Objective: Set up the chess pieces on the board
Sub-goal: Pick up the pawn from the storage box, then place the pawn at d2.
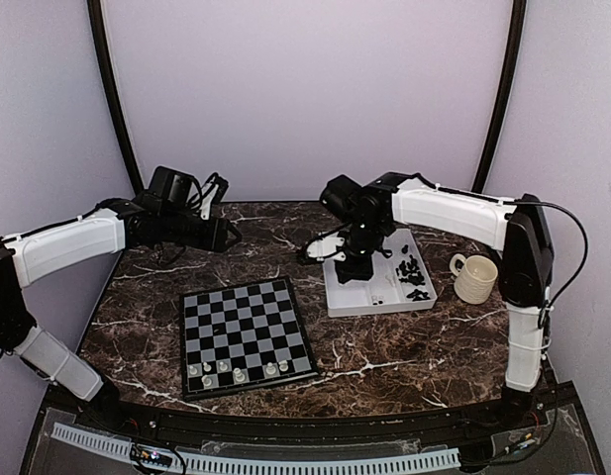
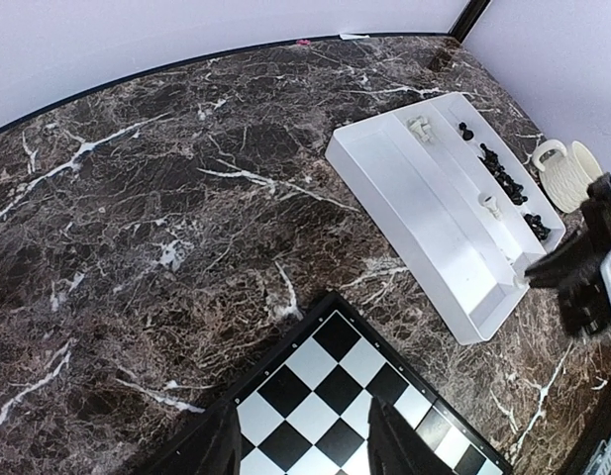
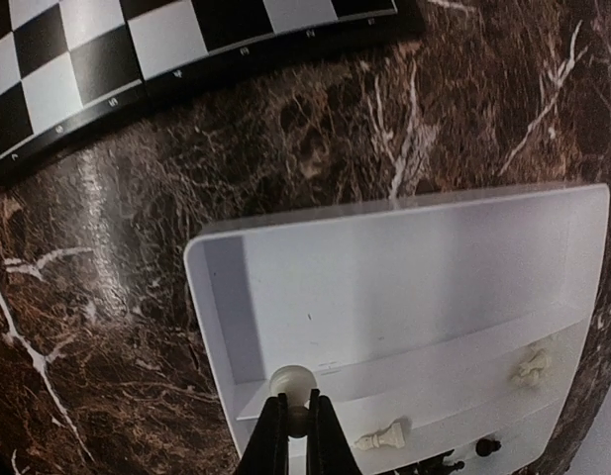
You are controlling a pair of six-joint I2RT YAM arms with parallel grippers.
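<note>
One marble table (image 1: 384,346), perhaps lilac walls (image 1: 305,89)

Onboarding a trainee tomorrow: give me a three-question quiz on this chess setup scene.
1. True or false: the right pincer grips a small white plastic chess piece.
2. The small black plastic chess pieces lie: A) on the chequered board, B) in the white rectangular plastic tray, C) in the cream mug.
3. Fill in: the left pincer is ___.
Key: 1 true; 2 B; 3 open.
</note>
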